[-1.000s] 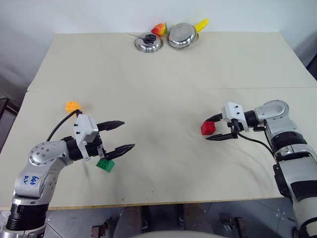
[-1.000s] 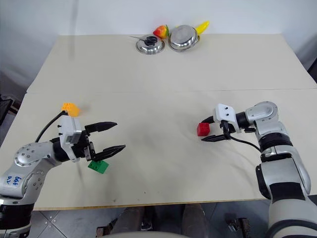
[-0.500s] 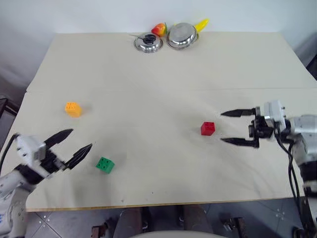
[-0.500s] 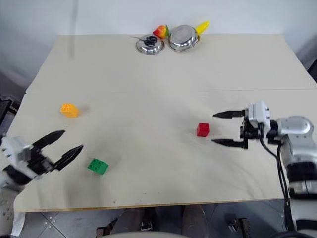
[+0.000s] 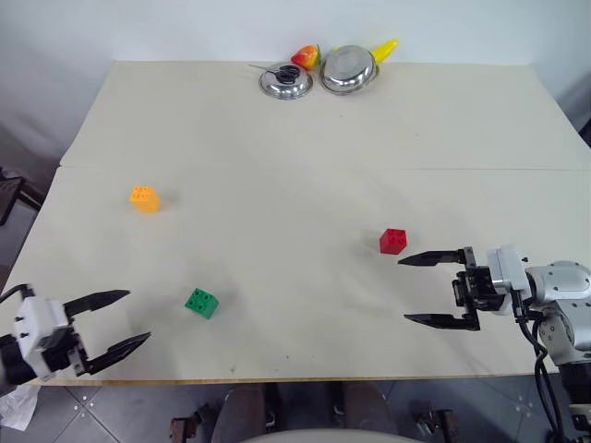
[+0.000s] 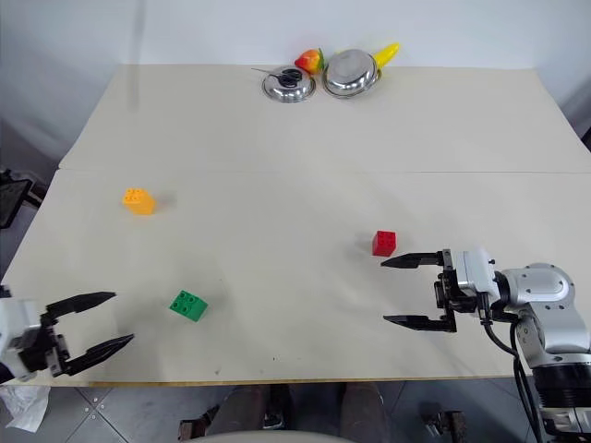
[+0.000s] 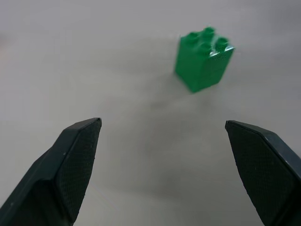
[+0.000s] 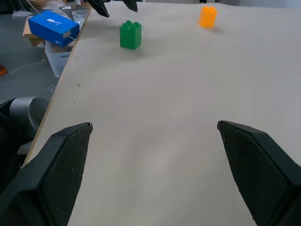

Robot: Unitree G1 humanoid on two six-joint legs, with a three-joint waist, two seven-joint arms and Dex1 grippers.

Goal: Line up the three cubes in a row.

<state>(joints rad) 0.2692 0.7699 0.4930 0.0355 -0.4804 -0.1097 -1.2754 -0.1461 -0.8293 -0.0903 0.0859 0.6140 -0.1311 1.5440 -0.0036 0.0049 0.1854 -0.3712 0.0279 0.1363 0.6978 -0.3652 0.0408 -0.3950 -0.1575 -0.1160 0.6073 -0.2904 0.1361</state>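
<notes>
Three cubes lie apart on the beige table (image 5: 295, 185). The orange cube (image 5: 144, 198) is at the left, the green cube (image 5: 200, 302) nearer the front edge, the red cube (image 5: 392, 241) right of centre. My left gripper (image 5: 138, 317) is open at the front left corner, a short way left of the green cube (image 7: 203, 60), which stands ahead of its fingers. My right gripper (image 5: 403, 290) is open just in front of the red cube, not touching it. In the right wrist view the green cube (image 8: 130, 34) and orange cube (image 8: 207, 16) stand far ahead of its open gripper (image 8: 154, 124).
At the table's far edge stand a steel bowl (image 5: 348, 67) and a steel lid (image 5: 284, 81), with a red toy fruit (image 5: 306, 57) and a yellow one (image 5: 384, 48). A seam crosses the table's middle. A blue box (image 8: 52, 26) lies off the table's edge.
Both arms drew back toward the front edge. The left gripper left the green cube and moved left. The right gripper opened wider and backed off the red cube, which stayed put.
</notes>
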